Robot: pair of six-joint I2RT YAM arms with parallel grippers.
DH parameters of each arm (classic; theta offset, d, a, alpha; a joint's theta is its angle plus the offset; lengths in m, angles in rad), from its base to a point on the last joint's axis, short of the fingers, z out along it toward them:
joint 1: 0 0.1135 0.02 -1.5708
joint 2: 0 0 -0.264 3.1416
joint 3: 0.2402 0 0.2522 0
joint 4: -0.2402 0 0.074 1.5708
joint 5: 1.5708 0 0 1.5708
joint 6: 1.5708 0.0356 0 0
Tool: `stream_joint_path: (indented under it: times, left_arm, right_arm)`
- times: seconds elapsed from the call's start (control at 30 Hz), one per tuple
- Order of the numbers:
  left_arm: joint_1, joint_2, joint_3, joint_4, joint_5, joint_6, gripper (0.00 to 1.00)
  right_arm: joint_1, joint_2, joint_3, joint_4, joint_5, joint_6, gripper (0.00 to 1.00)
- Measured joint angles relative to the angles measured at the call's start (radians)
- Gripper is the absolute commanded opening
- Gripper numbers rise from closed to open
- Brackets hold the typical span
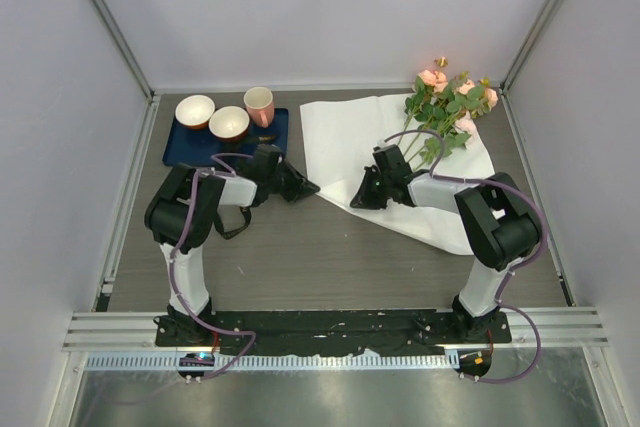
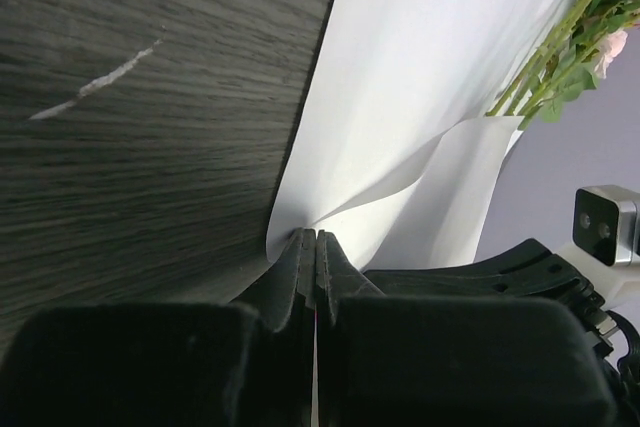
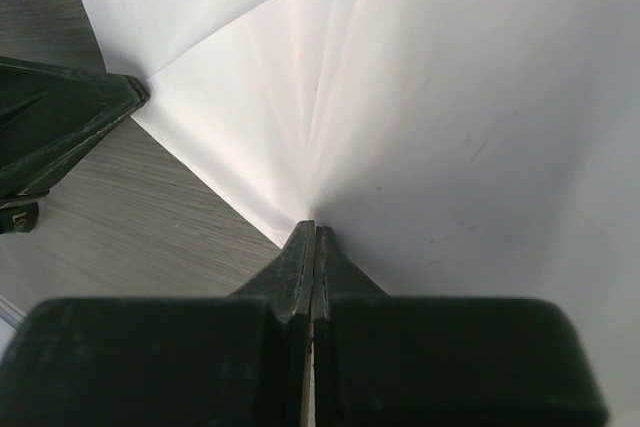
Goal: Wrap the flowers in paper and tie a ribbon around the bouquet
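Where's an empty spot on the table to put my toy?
The bare table between the left arm and right arm, nearer than the paper. It's crowded at the back: loaded tray left, flowers right.

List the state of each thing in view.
paper, spread on the table, near-left edge pinched up and creased
flowers, lying unwrapped, stems on the paper's far right corner
left tool, shut on the paper's edge
right tool, shut on the paper's edge
bowls, both upright on the mat
cup, upright on the mat
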Motion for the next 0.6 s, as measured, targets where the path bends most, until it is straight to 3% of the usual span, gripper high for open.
stream_joint_path:
  times: [0.13,0.2,0.27,0.33,0.43,0.5,0.53,0.6]
  left_arm:
    - [-0.004,-0.027,-0.004,-0.020,-0.021,0.067,0.02]
    - [-0.018,-0.091,-0.019,-0.102,-0.087,0.146,0.10]
    - [-0.029,-0.181,-0.047,-0.195,-0.140,0.215,0.26]
    - [-0.039,-0.267,-0.053,-0.264,-0.168,0.270,0.31]
    - [-0.050,-0.356,-0.022,-0.291,-0.167,0.312,0.30]
    - [-0.060,-0.354,0.032,-0.285,-0.139,0.319,0.24]
    - [-0.066,-0.335,0.068,-0.275,-0.122,0.314,0.14]
    - [-0.080,-0.269,0.134,-0.248,-0.080,0.293,0.09]
  right_arm:
    - [0.000,0.006,0.017,-0.026,0.001,-0.008,0.00]
    - [0.000,0.006,0.023,-0.037,0.005,-0.013,0.00]
    - [0.000,0.006,0.027,-0.047,0.006,-0.017,0.00]
    - [0.000,0.006,0.027,-0.049,0.008,-0.019,0.00]
    - [0.000,0.006,0.028,-0.051,0.007,-0.025,0.00]
    - [0.000,0.006,0.029,-0.051,0.006,-0.029,0.00]
    - [0.000,0.006,0.029,-0.051,0.006,-0.031,0.00]
    - [0.000,0.006,0.030,-0.054,0.005,-0.033,0.00]
